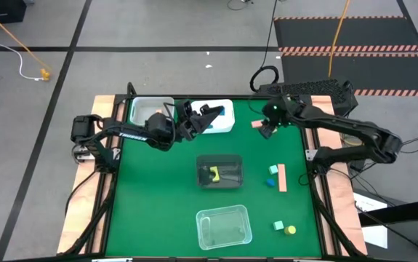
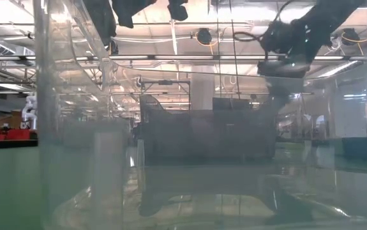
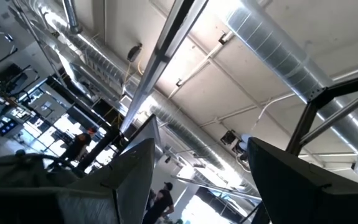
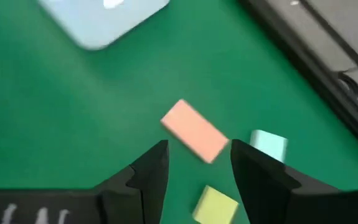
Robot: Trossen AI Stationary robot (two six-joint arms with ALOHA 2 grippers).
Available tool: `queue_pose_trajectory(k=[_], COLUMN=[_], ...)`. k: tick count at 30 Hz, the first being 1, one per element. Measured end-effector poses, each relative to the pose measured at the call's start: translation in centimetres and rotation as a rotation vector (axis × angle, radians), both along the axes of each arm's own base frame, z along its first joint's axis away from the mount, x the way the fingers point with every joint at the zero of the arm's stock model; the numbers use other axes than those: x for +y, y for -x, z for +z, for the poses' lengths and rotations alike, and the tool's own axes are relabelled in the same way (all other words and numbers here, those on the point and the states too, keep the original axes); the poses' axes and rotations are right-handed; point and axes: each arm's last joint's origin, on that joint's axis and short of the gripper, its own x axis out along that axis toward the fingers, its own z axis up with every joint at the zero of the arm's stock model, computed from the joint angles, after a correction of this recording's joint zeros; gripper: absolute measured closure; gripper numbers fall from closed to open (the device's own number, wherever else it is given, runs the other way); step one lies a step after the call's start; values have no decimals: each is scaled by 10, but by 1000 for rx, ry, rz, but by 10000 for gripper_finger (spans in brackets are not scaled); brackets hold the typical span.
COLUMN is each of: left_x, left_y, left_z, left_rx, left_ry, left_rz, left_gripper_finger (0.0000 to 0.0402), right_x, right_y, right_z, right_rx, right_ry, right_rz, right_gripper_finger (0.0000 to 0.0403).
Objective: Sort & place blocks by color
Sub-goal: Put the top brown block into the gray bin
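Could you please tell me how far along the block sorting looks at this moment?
Partly done: a yellow block already lies in the dark tray. In hand: the right gripper, jaws open, hovers over a salmon block. The left gripper is over the white tray, jaws open and empty. Left: the salmon bar and loose blocks by it, and the green and yellow pair.

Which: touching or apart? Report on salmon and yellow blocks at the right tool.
Apart: right wrist view shows green mat between salmon block and yellow block.
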Motion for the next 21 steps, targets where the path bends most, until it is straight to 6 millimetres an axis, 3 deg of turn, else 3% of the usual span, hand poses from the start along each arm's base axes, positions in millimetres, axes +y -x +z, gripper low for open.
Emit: queue_pose_trajectory(k=[12, 21], left_x=[2, 6], left_y=[0, 1], left_z=[0, 0], left_rx=[3, 6], left_ry=[-24, -51], left_rz=[-25, -8], left_gripper_finger=[146, 146], right_x=[-20, -27], right_y=[-15, -22], right_z=[-49, -50], right_rx=[187, 186], right_ry=[-87, 28], right_rz=[256, 293], right_gripper_finger=[224, 211])
